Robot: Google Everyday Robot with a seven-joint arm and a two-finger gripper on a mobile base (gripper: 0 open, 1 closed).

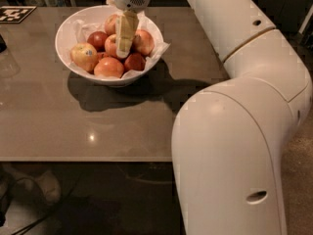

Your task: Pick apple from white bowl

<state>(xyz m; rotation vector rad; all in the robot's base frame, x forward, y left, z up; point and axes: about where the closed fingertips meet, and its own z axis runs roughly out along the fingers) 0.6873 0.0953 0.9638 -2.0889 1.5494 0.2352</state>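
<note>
The white bowl [64,32], lined with crumpled white paper, stands at the back left of the grey table [98,121]. It holds several red and yellow-red apples. My gripper [123,52] hangs at a slant over the middle of the bowl. Its pale tip is right at a red apple [112,45] in the centre of the pile, with another apple [144,41] just to its right. A yellowish apple [84,56] lies at the bowl's left side. The gripper hides part of the centre apples.
My white arm [230,131] fills the right side of the view and hides the table's right part. A black-and-white marker tag [12,12] lies at the table's far left corner. The table's front edge [88,159] runs across below the bowl.
</note>
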